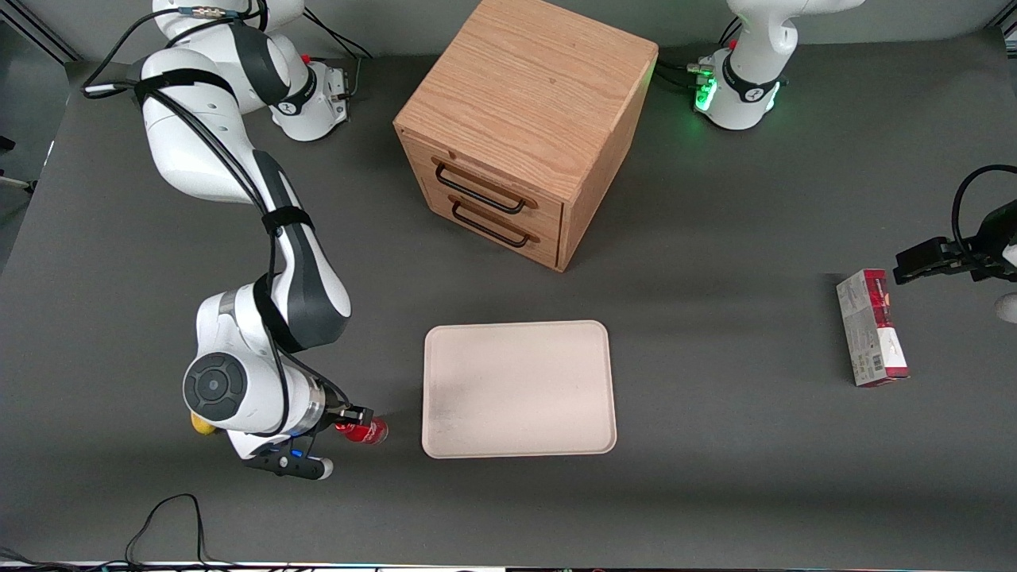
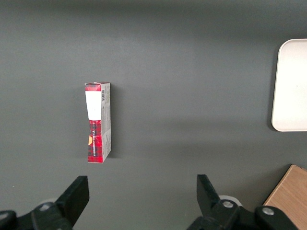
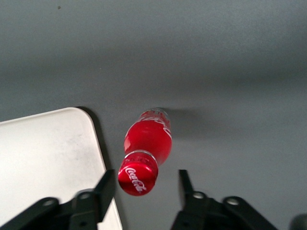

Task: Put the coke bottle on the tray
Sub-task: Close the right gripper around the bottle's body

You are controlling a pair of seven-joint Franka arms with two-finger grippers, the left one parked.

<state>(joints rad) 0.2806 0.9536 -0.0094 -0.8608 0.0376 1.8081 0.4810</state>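
Note:
The coke bottle (image 1: 370, 431), small and red with a red cap and white lettering, stands on the dark table beside the tray's edge toward the working arm's end. The cream tray (image 1: 516, 389) lies flat and bare. My right gripper (image 1: 352, 421) hangs over the bottle. In the right wrist view the gripper (image 3: 146, 175) is open, with the bottle (image 3: 149, 139) and its cap between the two fingers. One finger is close to the cap and the other stands well apart. The tray's rounded corner (image 3: 43, 153) shows next to the bottle.
A wooden two-drawer cabinet (image 1: 524, 119) stands farther from the front camera than the tray. A red-and-grey carton (image 1: 870, 326) lies toward the parked arm's end and shows in the left wrist view (image 2: 98, 122). A yellow object (image 1: 202, 425) peeks out by the working arm's wrist.

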